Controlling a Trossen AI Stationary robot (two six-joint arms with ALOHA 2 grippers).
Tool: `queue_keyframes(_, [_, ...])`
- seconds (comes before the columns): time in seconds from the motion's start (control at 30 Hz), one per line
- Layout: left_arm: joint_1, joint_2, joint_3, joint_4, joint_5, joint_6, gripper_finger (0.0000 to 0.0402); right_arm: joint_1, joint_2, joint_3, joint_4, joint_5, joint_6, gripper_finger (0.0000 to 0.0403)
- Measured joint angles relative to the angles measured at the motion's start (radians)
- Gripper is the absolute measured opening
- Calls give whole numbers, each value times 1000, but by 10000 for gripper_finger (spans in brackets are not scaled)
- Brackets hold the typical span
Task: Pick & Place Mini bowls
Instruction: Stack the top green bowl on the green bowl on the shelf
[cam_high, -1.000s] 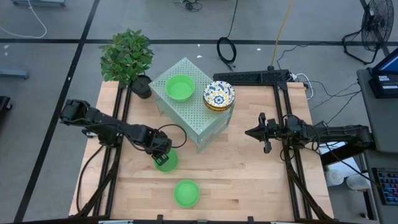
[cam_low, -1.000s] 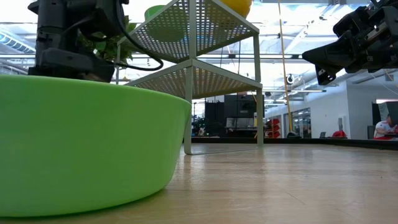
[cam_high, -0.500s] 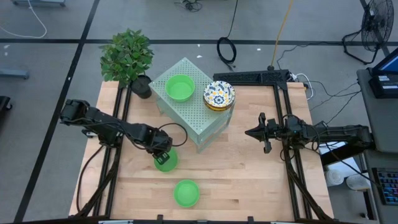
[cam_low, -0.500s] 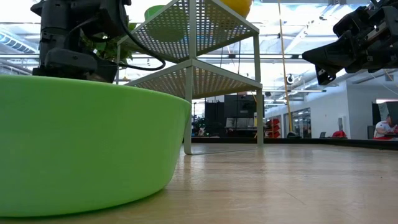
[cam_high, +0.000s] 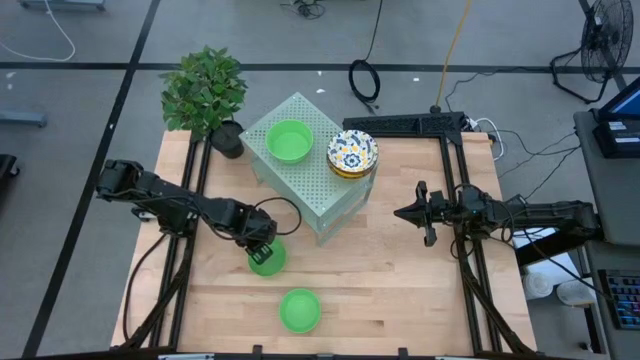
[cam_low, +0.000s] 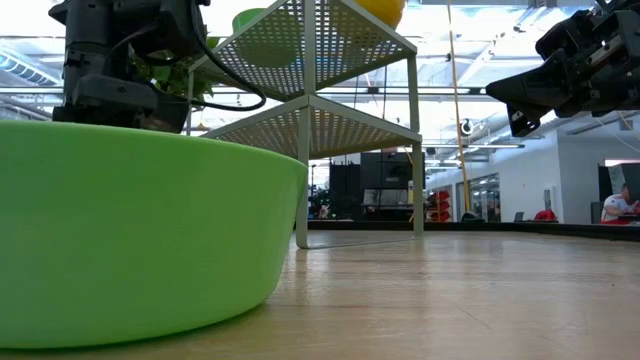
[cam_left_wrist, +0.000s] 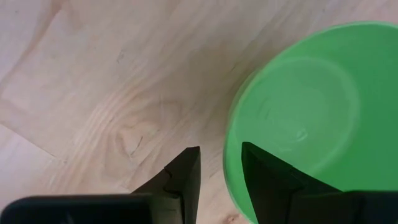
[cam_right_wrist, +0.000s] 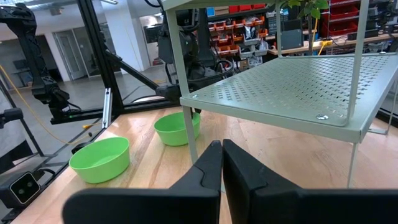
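A plain green mini bowl (cam_high: 272, 262) (cam_left_wrist: 305, 118) sits on the wooden table in front of the shelf. My left gripper (cam_high: 262, 256) (cam_left_wrist: 221, 168) is open and points down over its rim, one finger outside the bowl and one inside; no touch shows. A second green bowl (cam_high: 299, 310) (cam_low: 140, 230) rests near the table's near edge. A third green bowl (cam_high: 289, 140) and a stack of floral bowls (cam_high: 352, 153) stand on top of the shelf. My right gripper (cam_high: 425, 213) (cam_right_wrist: 222, 155) waits shut above the table's right half.
The pale green perforated shelf (cam_high: 310, 165) stands at the table's far middle, just beyond the left gripper. A potted plant (cam_high: 205, 90) stands at the far left corner. Bare wood (cam_high: 380, 290) lies between the near bowl and the right arm.
My left gripper has shifted slightly sideways over the bowl's rim and then stayed still. The bowls and the right arm have not moved.
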Motion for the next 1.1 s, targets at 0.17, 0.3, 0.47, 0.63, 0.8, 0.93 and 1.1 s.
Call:
queue_keyframes(0.17, [0,0,0,0,-11,4,120,0,0,0,0,0,0,0])
queue_keyframes(0.3, [0,0,0,0,-11,5,120,0,0,0,0,0,0,0])
queue_keyframes(0.47, [0,0,0,1,-11,18,120,0,0,0,0,0,0,0])
queue_keyframes(0.63, [0,0,0,1,-12,19,120,0,0,0,0,0,0,0])
queue_keyframes(0.8, [0,0,0,1,-29,20,120,0,0,0,0,0,0,0])
queue_keyframes(0.93, [0,0,0,1,-30,20,120,0,0,0,0,0,0,0])
queue_keyframes(1.1, [0,0,0,1,-30,20,120,0,0,0,0,0,0,0])
